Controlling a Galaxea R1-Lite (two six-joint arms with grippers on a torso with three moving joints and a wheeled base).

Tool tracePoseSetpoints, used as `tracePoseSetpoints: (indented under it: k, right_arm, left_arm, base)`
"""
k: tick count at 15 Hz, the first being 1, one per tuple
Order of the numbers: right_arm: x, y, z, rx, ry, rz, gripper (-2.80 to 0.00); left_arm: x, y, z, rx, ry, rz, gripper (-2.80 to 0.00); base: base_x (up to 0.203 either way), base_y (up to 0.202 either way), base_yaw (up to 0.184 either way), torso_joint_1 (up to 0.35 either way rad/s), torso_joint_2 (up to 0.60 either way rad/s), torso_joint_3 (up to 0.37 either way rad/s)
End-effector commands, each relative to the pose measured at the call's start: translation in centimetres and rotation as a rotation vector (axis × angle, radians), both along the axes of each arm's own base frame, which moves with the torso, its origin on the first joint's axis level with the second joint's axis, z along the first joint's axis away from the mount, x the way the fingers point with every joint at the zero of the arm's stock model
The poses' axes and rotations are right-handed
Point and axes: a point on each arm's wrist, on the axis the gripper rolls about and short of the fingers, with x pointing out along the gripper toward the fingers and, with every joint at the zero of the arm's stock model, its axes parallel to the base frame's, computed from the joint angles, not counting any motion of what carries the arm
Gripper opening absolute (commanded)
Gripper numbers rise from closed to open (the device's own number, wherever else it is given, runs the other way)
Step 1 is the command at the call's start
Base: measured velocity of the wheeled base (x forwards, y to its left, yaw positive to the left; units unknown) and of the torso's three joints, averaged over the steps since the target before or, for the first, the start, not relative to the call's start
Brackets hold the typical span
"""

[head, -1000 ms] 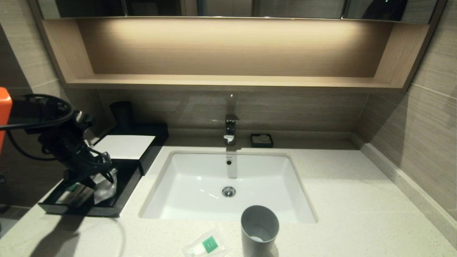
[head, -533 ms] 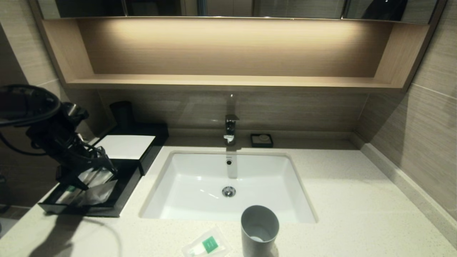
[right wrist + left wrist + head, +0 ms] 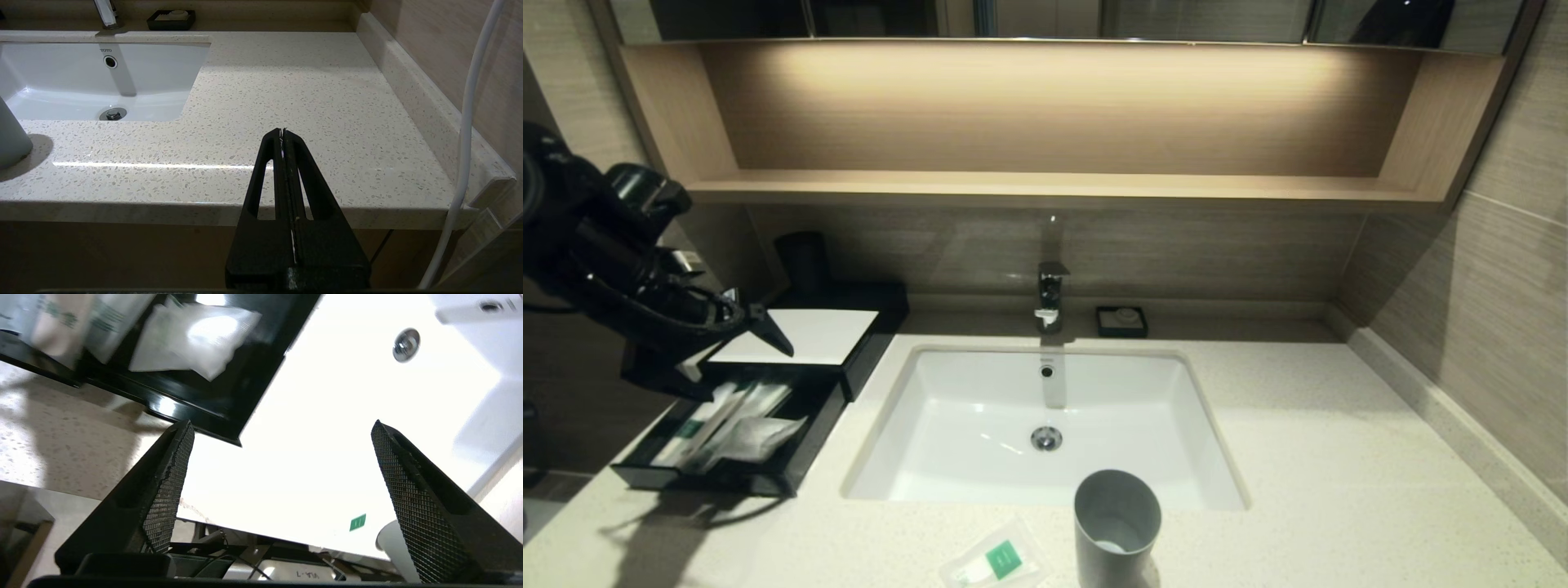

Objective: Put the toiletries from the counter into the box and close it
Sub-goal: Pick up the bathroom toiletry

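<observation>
Head view: the left gripper (image 3: 731,339) hangs at the left of the frame above the box (image 3: 809,335), its fingers spread and holding nothing. Below it the pulled-out drawer (image 3: 800,457) already holds the wrapped stick (image 3: 707,416) and a plain sachet (image 3: 756,437). One sachet with a green square (image 3: 996,562) lies on the counter (image 3: 1339,457) at the bottom edge, just beside the grey tumbler (image 3: 1116,523). By my reading, one drop is done — the next move calls for a reach across to that last sachet and a low, flat pinch, then pushing the drawer shut.

Left wrist view: both fingers (image 3: 167,490) stand wide apart, with the drawer corner upper left and the white basin (image 3: 327,416) filling the centre.

Right wrist view: the right gripper (image 3: 284,139) is pressed together and empty, parked off the front edge of the speckled stone top — a tiled wall on the right.
</observation>
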Motion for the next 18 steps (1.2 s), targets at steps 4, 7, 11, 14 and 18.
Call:
tracePoseSetpoints:
  k: [4, 7, 11, 14, 18]
  right_arm:
    - [0.0, 0.0, 0.0, 0.000, 0.001, 0.000, -2.80]
    - [0.0, 0.0, 0.0, 0.000, 0.001, 0.000, -2.80]
    - [0.0, 0.0, 0.0, 0.000, 0.000, 0.000, -2.80]
    - [0.0, 0.0, 0.0, 0.000, 0.001, 0.000, -2.80]
    - [0.0, 0.0, 0.0, 0.000, 0.000, 0.000, -2.80]
  left_arm:
    - [-3.2, -6.1, 2.9, 0.013, -0.090, -0.228, -2.80]
    - [-4.6, -11.2, 3.0, -0.004, -0.084, -0.397, -2.80]
    - [-4.6, -16.3, 0.4, -0.052, 0.063, -0.392, -2.80]
    - [-5.4, -18.0, -1.4, -0.035, 0.131, -0.427, -2.80]
    - [-5.6, -20.3, -2.9, -0.017, 0.155, -0.416, -2.80]
  base:
    - [0.000, 0.000, 0.000, 0.000, 0.00, 0.000]
    - [0.000, 0.000, 0.000, 0.000, 0.00, 0.000]
    - [0.000, 0.000, 0.000, 0.000, 0.00, 0.000]
    - [0.000, 0.000, 0.000, 0.000, 0.00, 0.000]
    - [0.000, 0.000, 0.000, 0.000, 0.00, 0.000]
